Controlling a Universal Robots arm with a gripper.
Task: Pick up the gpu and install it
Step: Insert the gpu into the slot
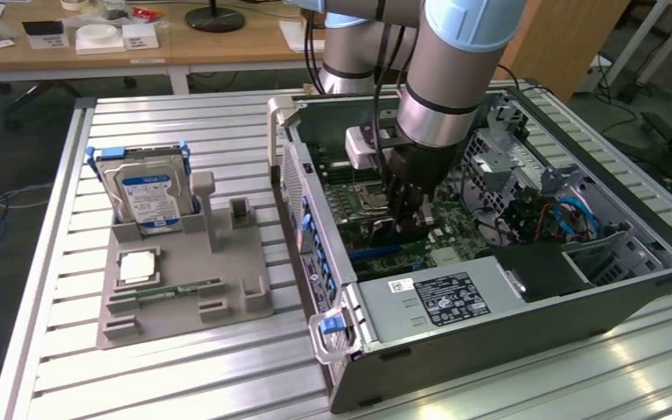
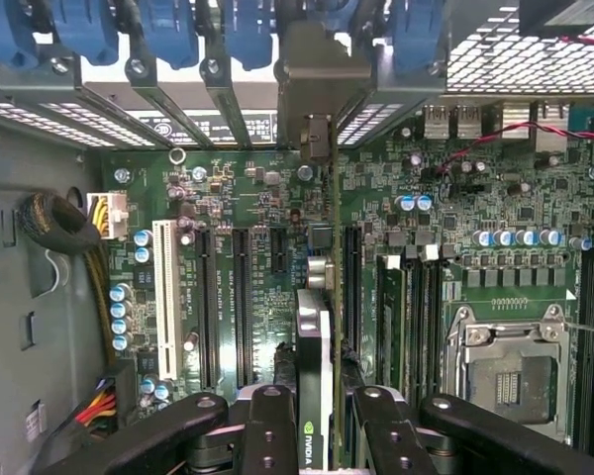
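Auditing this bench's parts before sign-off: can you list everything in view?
table: one, silver, beneath everything
computer case: one, dark grey, on the table
motherboard: one, green, inside case
gpu: one, black, over motherboard, between jaws
holder: one, grey, exterior view's left of case
hard drive: one, silver, upright in holder
memory stick: one, green, lying in holder
processor chip: one, silver, flat in holder
arm: one, grey, reaching into case
jaws: one pair, black, shut on gpu

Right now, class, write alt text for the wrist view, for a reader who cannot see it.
The gripper clamps the gpu edge-on, over the expansion slots of a green motherboard inside an open computer case. The card's bracket end lies toward the case's rear wall with its blue clips; a processor socket sits to one side.
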